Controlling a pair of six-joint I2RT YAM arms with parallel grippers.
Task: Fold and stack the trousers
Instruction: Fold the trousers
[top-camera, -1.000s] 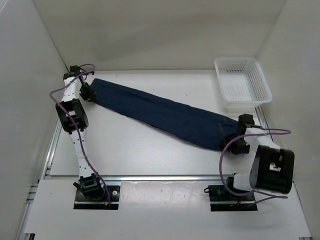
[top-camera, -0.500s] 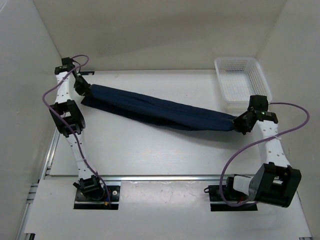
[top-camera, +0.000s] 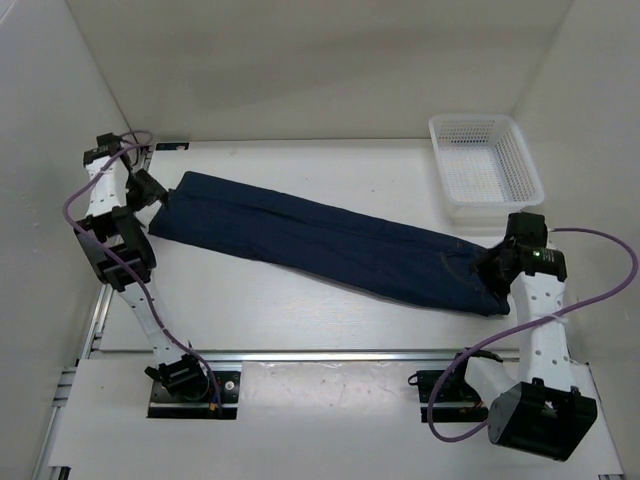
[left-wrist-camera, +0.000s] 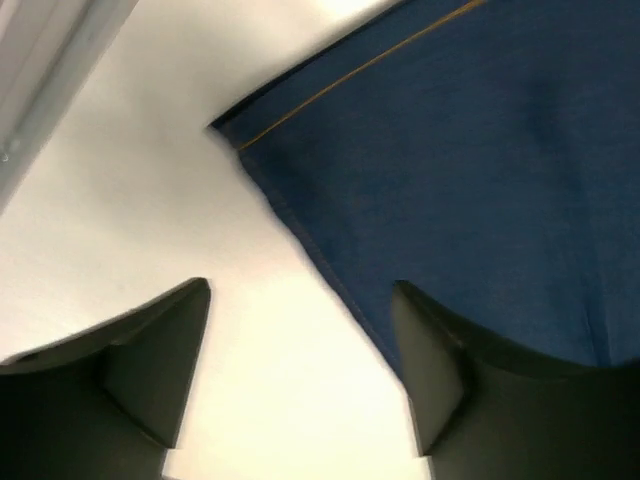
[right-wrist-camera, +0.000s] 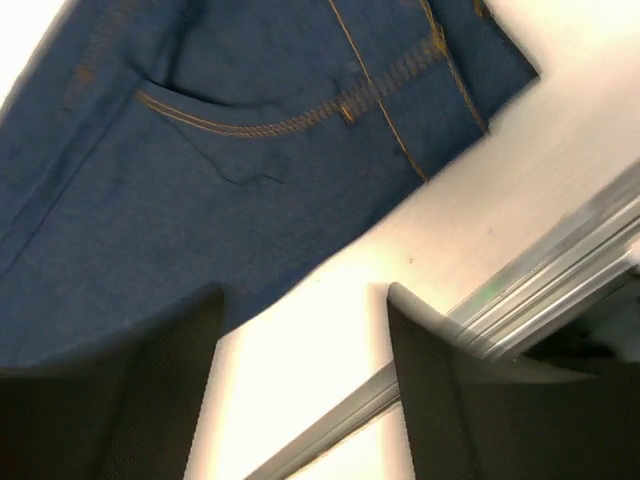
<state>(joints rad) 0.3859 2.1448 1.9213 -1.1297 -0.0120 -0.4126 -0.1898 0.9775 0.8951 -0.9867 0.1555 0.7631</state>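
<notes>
One long flat band of navy denim trousers, orange-stitched

Top view high, looking down; wrist views close, each sharing one trousers end with it.

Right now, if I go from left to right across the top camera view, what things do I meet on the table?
left claw → jeans → right claw. I leave out the white basket: it overlaps the right claw from left to right, only farther back.
</notes>
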